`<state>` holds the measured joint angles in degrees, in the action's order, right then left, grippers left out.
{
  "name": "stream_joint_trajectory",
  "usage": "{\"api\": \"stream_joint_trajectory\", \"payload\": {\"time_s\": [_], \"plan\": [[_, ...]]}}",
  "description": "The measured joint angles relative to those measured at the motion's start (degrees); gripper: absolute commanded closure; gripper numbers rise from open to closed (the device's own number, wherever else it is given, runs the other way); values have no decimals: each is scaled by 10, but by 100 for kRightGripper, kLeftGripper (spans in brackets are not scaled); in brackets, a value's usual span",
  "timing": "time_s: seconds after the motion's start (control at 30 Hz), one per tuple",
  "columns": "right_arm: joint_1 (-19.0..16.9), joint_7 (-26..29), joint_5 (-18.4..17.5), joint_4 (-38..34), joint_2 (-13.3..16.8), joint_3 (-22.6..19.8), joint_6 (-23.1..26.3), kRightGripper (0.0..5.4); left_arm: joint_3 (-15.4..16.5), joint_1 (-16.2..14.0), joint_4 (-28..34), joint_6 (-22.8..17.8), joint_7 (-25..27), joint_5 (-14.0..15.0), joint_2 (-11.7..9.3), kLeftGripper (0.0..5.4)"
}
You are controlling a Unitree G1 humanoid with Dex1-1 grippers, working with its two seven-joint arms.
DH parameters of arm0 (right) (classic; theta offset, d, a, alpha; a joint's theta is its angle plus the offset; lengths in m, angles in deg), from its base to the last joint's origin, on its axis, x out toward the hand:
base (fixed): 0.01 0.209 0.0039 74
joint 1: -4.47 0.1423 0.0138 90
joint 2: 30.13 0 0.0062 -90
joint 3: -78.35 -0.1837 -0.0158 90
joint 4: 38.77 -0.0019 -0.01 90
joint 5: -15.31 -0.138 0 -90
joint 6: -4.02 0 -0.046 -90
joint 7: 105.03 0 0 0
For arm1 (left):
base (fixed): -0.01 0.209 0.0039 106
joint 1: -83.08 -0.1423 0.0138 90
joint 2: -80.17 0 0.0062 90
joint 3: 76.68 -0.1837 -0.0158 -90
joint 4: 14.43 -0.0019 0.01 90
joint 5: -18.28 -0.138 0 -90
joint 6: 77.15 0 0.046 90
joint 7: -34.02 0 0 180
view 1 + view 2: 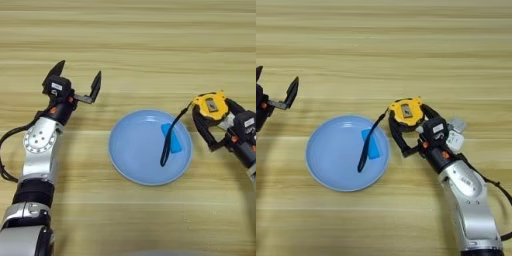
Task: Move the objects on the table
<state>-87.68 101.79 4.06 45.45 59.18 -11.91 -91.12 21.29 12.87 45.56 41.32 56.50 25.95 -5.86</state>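
The table (150, 40) bore a plate (135, 160) holding a blue block (176, 145). The left gripper (79, 80) hovered wide open. The right gripper (408, 127) clasped the tape measure (406, 111), its strap (367, 145) trailing onto the plate.

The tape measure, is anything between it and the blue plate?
Nothing visible. The right gripper holds the tape measure just right of the plate, only bare table between. Its black strap already dangles over the plate, across the blue block.
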Motion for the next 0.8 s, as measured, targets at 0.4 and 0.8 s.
{"api": "stream_joint_trajectory", "payload": {"time_s": [0.4, 0.8], "plan": [[161, -37, 21, 106, -5, 3, 72, 64, -1, -1, 2, 0, -5, 0, 2, 0], [263, -50, 26, 310, -59, 5, 85, 64, -2, -9, 14, 0, -6, 0, 2, 0]]}}
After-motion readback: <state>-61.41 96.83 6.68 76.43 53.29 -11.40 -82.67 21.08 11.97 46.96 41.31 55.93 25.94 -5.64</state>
